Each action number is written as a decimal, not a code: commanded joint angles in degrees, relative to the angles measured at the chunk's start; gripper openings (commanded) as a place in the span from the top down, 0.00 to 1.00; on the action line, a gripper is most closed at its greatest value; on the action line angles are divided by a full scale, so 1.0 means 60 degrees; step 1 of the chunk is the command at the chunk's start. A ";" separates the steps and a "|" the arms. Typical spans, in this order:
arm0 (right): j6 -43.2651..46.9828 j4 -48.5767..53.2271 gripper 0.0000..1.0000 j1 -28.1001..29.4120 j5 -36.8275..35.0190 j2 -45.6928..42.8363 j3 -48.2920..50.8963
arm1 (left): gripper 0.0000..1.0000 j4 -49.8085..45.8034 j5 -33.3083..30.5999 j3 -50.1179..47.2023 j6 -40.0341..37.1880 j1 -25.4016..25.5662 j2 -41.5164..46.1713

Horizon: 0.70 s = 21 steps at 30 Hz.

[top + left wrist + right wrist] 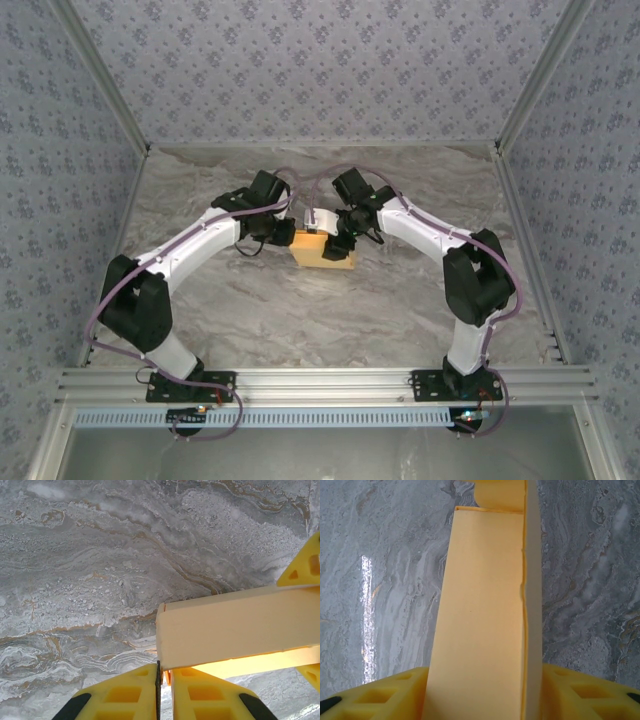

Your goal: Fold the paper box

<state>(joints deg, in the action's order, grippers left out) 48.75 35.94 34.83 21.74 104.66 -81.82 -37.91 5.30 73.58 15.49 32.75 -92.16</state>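
While the paper box [322, 250] was over the worktop [300, 310], your right hand [482, 680] pinched it; your left hand [159, 680] seemingly pinched its thin edge.

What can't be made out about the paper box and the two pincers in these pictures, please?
- Top external: the paper box is too small to show its folds; the left pincer and right pincer cover its far corners.
- Left wrist: the frame edge cuts off the box's right end; whether the fingers pinch cardboard is unclear.
- Right wrist: the bottom edge cuts off the box's near end.
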 commanded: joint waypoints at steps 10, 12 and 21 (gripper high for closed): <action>-0.0075 -0.0596 0.48 0.0216 -0.0526 -0.0250 0.0551 | 0.86 -0.0323 0.0858 0.0895 0.0469 0.0140 0.0035; -0.0036 -0.0585 0.46 0.0250 -0.0601 -0.0224 0.0618 | 0.86 -0.0499 0.0853 0.1013 0.0502 0.0132 -0.0018; -0.0135 -0.0774 0.44 0.0281 -0.0879 -0.0245 0.0810 | 0.86 -0.0779 0.1383 0.1177 0.0863 0.0045 -0.0354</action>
<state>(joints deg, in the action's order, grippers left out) 48.69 33.26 35.77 16.25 104.38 -77.12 -42.04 8.36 79.05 19.42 32.49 -93.34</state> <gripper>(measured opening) 0.562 0.136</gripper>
